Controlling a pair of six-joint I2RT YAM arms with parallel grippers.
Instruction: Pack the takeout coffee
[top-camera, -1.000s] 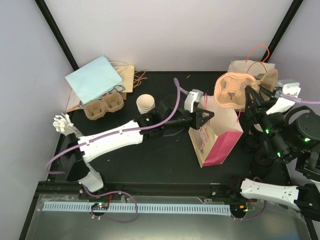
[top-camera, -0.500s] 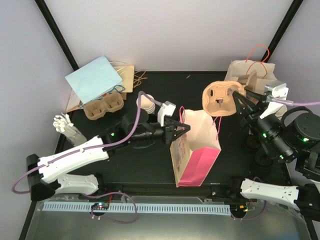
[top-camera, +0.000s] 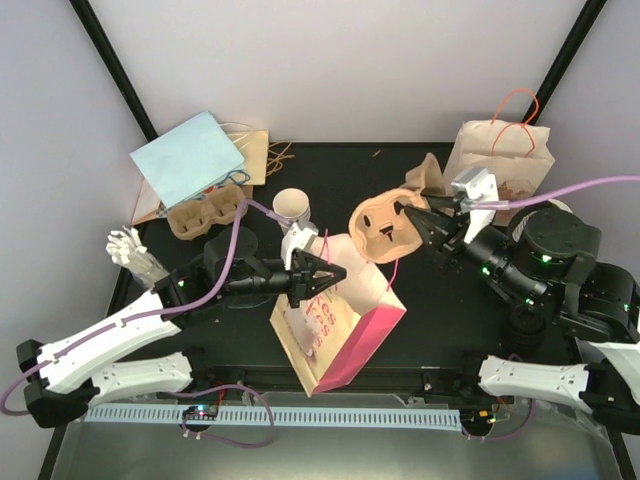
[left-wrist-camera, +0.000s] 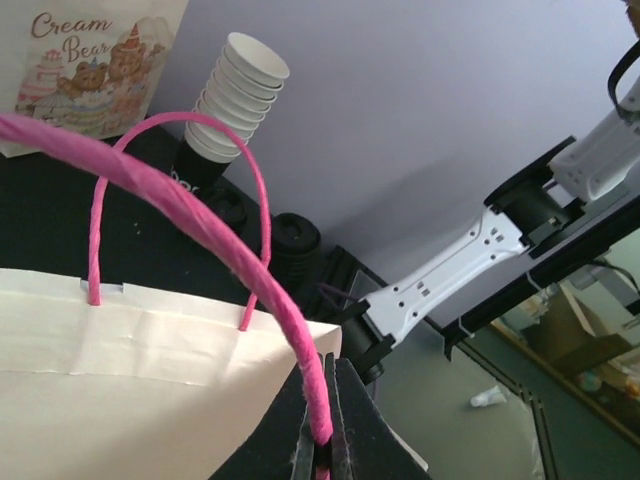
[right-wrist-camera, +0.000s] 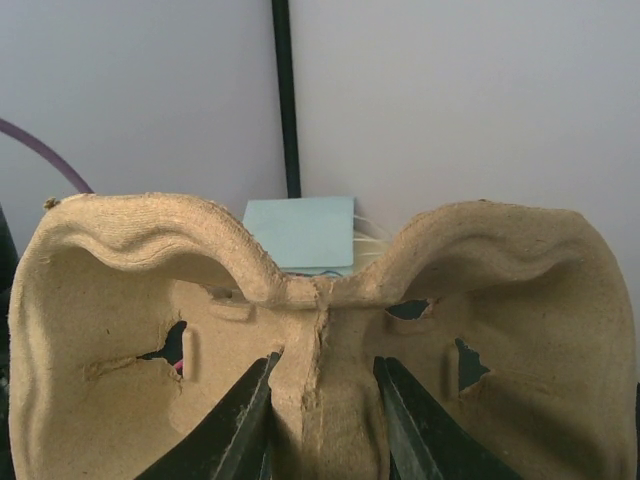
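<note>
Left gripper is pinched tight on the pink handle of the paper bag. In the left wrist view the cord runs straight down between the closed fingers. The bag hangs from that one handle near the front middle of the table. It is tilted, with its pink side panel turned toward the right arm and its mouth toward the far side.

Right gripper holds the cup carrier in the air, just above and beside the bag's mouth. The fingers are narrow, clamped either side of the carrier's middle ridge. The carrier stands on edge, with both cup wells facing the right wrist camera. Whether it touches the bag cannot be told.

On the table, far left: a second carrier and a blue bag. A stack of paper cups stands just behind the left gripper. A brown bag sits at the far right.
</note>
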